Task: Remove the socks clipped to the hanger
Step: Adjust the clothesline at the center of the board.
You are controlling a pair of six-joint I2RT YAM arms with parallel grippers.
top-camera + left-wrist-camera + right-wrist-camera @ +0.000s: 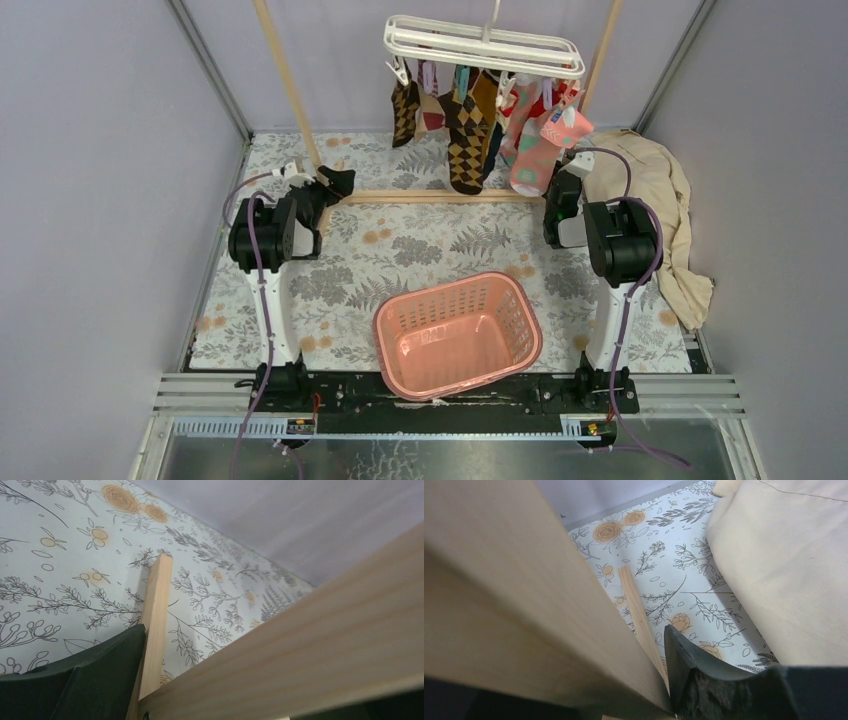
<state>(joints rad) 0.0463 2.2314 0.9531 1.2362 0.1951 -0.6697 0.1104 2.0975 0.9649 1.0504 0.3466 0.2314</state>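
Observation:
The white hanger hangs at the back centre with several socks clipped under it: brown argyle, red with white stars, pink-teal. My left gripper sits at the foot of the wooden rack's left post. In the left wrist view the post runs between the jaws, beside a dark finger. My right gripper sits at the foot of the right post, just below the pink sock. In the right wrist view a finger presses against the post. No sock shows in either wrist view.
A pink laundry basket stands at the front centre between the arm bases. A large beige cloth lies at the right edge, also in the right wrist view. The rack's floor bar runs between the two grippers. Grey walls enclose the floral mat.

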